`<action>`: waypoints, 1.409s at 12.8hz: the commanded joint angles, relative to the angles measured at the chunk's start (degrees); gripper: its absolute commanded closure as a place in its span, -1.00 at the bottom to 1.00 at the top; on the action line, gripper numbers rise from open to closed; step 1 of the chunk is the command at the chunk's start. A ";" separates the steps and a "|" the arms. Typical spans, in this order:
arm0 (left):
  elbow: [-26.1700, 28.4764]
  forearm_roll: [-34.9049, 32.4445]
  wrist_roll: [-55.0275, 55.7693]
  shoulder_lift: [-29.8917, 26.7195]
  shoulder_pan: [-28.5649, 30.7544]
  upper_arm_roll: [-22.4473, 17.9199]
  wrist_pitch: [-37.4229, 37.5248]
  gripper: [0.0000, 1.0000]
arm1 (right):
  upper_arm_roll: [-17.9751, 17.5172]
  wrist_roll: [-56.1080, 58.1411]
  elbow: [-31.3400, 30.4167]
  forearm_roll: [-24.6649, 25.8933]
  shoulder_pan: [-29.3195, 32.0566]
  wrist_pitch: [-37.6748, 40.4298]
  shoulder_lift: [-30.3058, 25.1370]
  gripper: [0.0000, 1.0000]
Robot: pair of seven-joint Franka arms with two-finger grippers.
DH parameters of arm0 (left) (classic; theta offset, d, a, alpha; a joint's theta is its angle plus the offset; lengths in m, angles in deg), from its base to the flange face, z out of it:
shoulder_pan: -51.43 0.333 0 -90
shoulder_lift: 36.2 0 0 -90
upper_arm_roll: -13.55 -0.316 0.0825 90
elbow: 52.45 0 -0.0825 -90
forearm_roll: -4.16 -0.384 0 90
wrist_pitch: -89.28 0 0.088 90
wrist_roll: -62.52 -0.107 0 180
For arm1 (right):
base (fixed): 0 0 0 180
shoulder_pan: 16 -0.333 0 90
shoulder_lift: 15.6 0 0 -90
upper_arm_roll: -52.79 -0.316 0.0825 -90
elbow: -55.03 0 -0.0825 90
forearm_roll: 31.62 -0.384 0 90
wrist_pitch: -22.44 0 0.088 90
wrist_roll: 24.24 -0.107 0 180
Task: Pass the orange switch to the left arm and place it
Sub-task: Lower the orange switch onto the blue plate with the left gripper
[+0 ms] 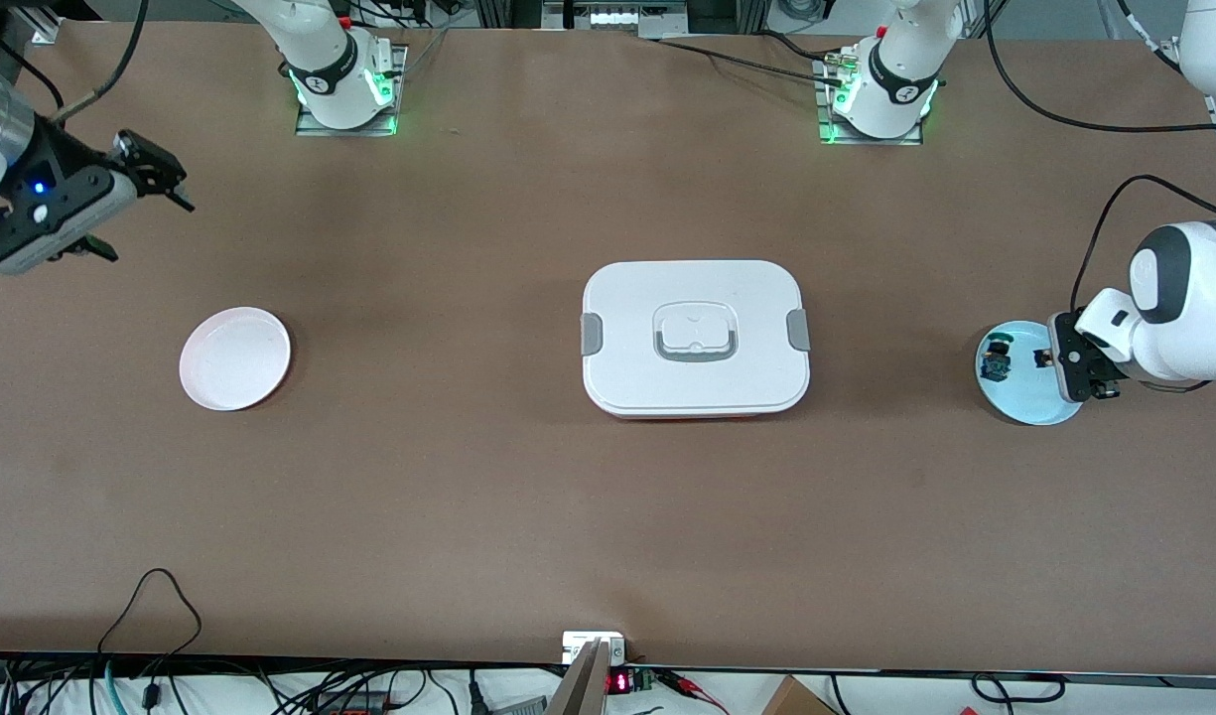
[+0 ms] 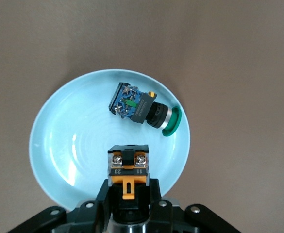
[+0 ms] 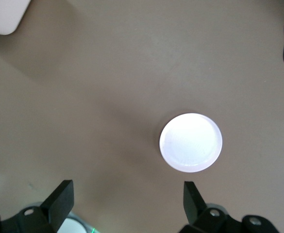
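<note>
The orange switch [image 2: 128, 167], a small black block with an orange part, is clamped between the fingers of my left gripper [image 2: 128, 187] over the pale blue plate [image 2: 59, 145]. Whether it touches the plate I cannot tell. In the front view this switch [image 1: 1042, 358] and the left gripper [image 1: 1054, 359] sit at the blue plate [image 1: 1029, 402], at the left arm's end of the table. My right gripper [image 1: 161, 179] hangs open and empty in the air at the right arm's end; its jaws [image 3: 127, 194] stand wide apart. The white lidded box [image 1: 695, 338] stands mid-table between the two.
A second switch with a green button and blue parts [image 2: 142, 108] lies on the blue plate beside the held one. An empty white plate [image 1: 235, 357] sits at the right arm's end, below the right gripper. Cables trail along the table's edges.
</note>
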 commanded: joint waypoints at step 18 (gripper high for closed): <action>-0.15 -1.01 -9.04 5.70 5.94 2.21 -7.71 -1.00 | 1.98 -31.00 -1.66 5.67 -2.40 -2.78 -0.04 -1.00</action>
